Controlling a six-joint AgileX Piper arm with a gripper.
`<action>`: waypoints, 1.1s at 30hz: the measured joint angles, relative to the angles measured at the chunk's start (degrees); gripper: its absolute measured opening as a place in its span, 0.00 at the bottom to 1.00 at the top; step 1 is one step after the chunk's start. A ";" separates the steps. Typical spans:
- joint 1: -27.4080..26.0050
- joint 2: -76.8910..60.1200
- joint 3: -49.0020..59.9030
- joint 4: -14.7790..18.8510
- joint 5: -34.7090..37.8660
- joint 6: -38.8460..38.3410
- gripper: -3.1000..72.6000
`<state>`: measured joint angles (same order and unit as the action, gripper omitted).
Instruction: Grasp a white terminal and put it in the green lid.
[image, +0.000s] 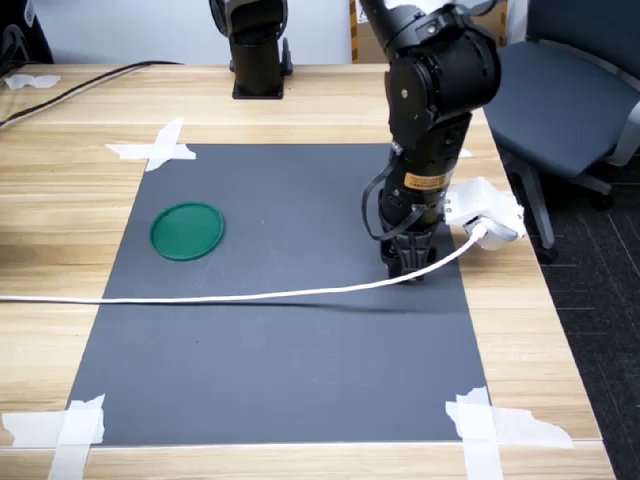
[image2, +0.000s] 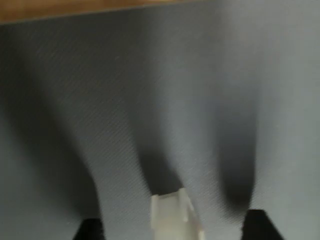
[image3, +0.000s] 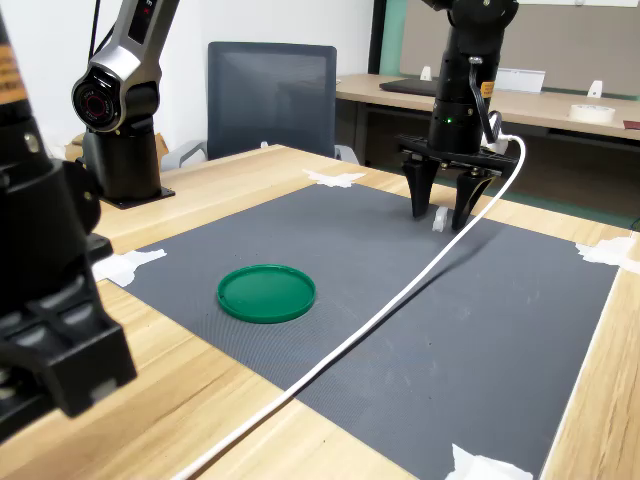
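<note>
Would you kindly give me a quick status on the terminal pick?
Gripper down on the mat, jaws open. White terminal between them, not yet gripped. Green lid empty, path across the mat clear.

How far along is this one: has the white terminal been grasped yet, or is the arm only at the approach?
Approach looks done: the gripper is down at the grey mat, jaws open, straddling the white terminal. In hand: the grasp itself; the wrist view shows the terminal between the fingers, not yet clamped. Left: close, lift, carry to the green lid, which is empty.
</note>
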<state>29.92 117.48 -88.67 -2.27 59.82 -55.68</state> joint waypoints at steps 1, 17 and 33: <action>0.00 0.06 0.00 0.00 0.00 0.17 0.63; -0.60 -3.68 0.00 2.64 -3.26 5.73 0.14; -21.06 -22.83 0.00 16.98 -2.82 -5.81 0.14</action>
<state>8.86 94.65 -88.67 14.71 57.00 -61.49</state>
